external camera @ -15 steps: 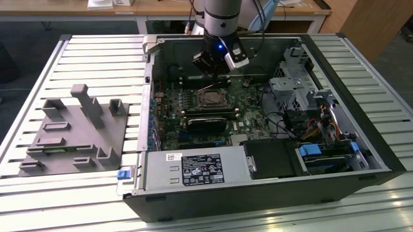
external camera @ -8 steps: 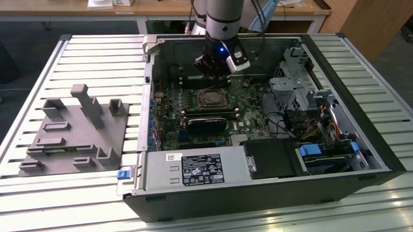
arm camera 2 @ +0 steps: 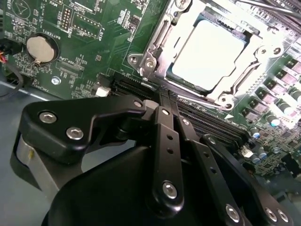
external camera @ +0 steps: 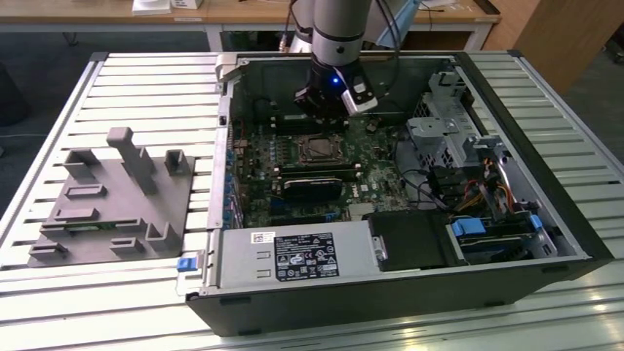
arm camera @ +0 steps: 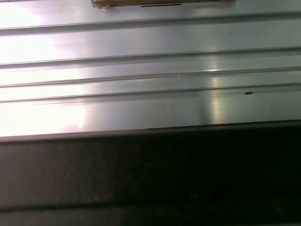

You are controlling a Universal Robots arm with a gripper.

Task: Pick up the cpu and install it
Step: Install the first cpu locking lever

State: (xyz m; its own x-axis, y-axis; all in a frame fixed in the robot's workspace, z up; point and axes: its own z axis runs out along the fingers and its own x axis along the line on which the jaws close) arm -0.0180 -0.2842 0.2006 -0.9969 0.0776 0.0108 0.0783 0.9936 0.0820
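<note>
1. The cpu (arm camera 2: 209, 56) already sits in the motherboard socket (arm camera 2: 207, 52), silvery lid up; placing looks done.
2. The gripper (external camera: 322, 117) hangs inside the open computer case (external camera: 546, 241), at about twelve o'clock from the socket in the exterior view.
3. Its claw is shut; nothing visibly held.
4. The grey fixture (external camera: 112, 201) lies on the table outside.

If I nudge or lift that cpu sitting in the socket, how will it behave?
Probably rigid: the cpu is a flat square with a metal lid, so it shouldn't flex. The shiny lid looks smooth, so fingers may slip on it. It lies flat within the socket frame, so a sideways nudge likely won't slide it, and it can't roll or tip.
</note>
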